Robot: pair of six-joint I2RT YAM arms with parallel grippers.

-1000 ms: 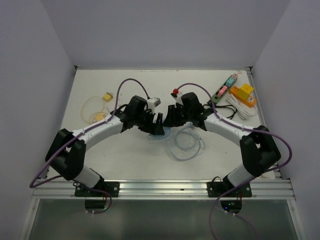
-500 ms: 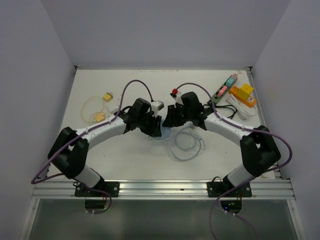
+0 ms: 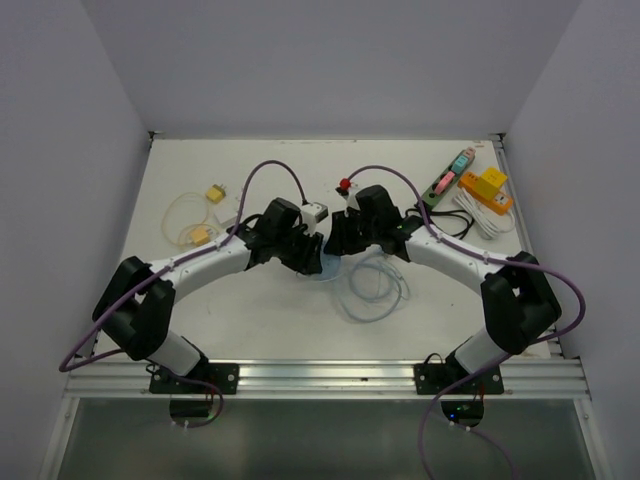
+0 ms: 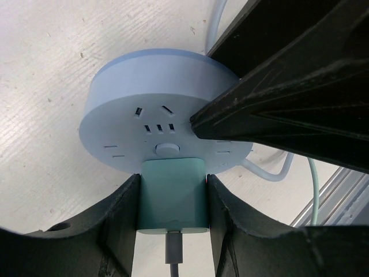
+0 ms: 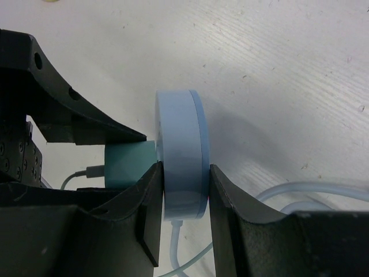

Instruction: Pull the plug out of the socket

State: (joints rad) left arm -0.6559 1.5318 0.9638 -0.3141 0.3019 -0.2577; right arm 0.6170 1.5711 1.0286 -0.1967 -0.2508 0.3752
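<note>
Left jaws pinch the plug (image 4: 173, 196) by its flat sides; right jaws clamp the socket (image 5: 181, 173) across its thickness, mid-counter (image 3: 270, 320). Hard, smooth, light plastic, prongs probably stiff. Grip the body, never the cable (image 4: 174, 254).

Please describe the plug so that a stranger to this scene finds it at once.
At the middle of the white table, where both arms meet, is a round pale blue socket. The plug is the teal block in its face, between the fingers of the left gripper; around it all is blue or black.
</note>
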